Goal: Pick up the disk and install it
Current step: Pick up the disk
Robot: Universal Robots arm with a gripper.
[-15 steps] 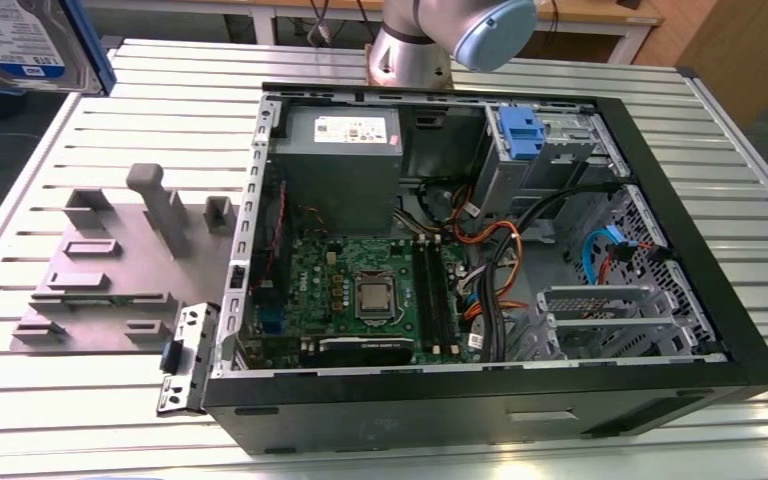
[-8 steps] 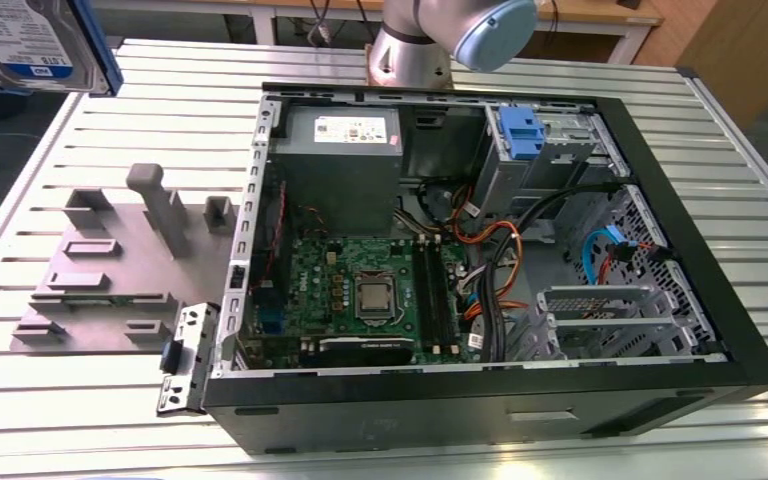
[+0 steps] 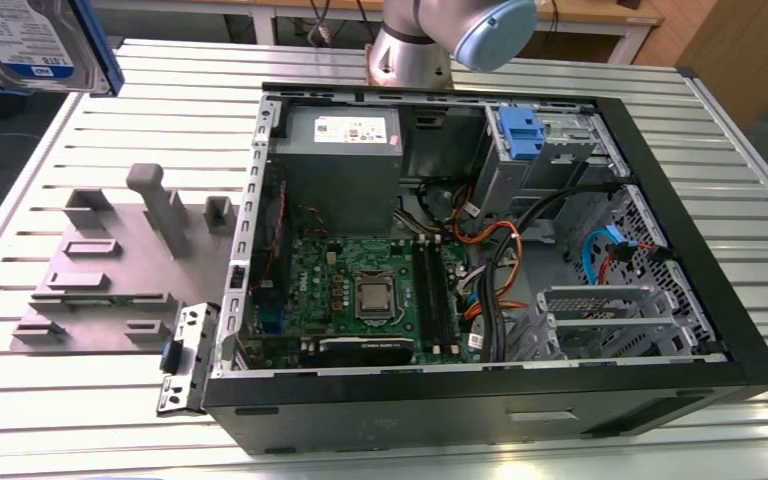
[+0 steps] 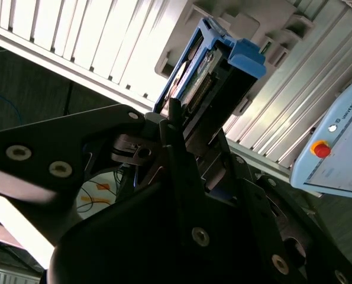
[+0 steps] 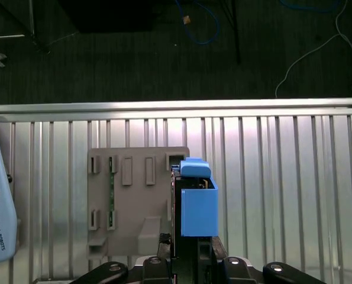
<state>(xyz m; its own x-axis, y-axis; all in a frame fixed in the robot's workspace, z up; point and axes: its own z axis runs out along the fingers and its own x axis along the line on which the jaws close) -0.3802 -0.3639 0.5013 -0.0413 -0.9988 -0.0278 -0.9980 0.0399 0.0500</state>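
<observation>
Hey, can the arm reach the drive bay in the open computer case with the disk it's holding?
Probably yes: the tool grips the disk, the case lies open, and nothing covers the drive bay, though cables run beside it.

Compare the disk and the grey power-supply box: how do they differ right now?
The disk is held up off the table in the claw; the power-supply box sits mounted in a corner of the open case. The disk carries a blue side bracket; the box is plain grey. The disk's label is white and blue; the box's sticker is white. Both are rectangular, metal and labelled.
</observation>
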